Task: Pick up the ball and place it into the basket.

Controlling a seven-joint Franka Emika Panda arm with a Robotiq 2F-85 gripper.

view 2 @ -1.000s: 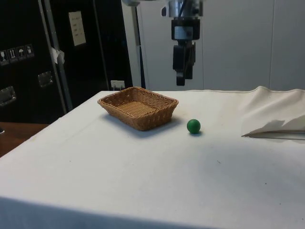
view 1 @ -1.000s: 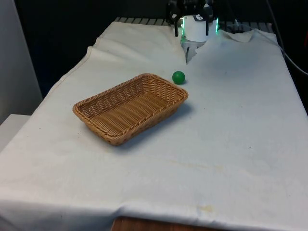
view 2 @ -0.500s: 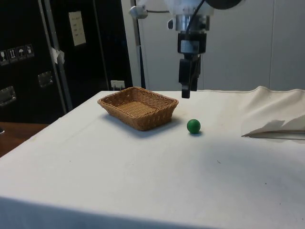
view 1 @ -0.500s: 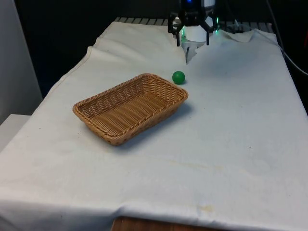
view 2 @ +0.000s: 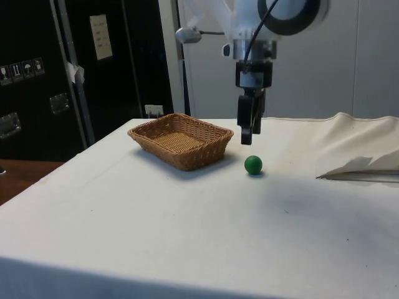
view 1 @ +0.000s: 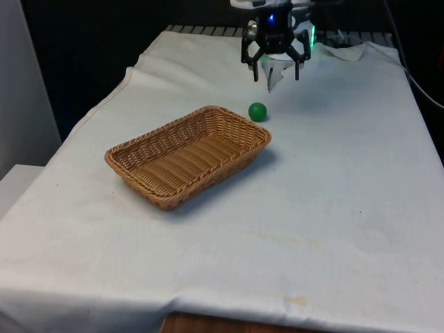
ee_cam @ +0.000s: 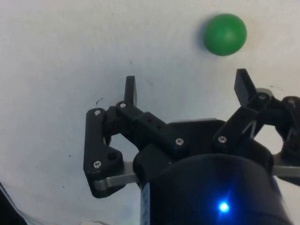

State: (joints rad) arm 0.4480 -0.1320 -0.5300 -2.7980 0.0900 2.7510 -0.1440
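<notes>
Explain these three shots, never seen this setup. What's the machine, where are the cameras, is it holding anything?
It is a white robot arm with a black two-finger end effector. One camera looks across the table at the robot, one looks from the table's side, one rides on the wrist looking down past the fingers. On the white cloth lie a wicker basket and a green ball, just beside the basket, not touching it. The end effector holds nothing: it hangs open above the cloth, near the ball but off to one side, as the wrist view shows. The basket has nothing in it.
</notes>
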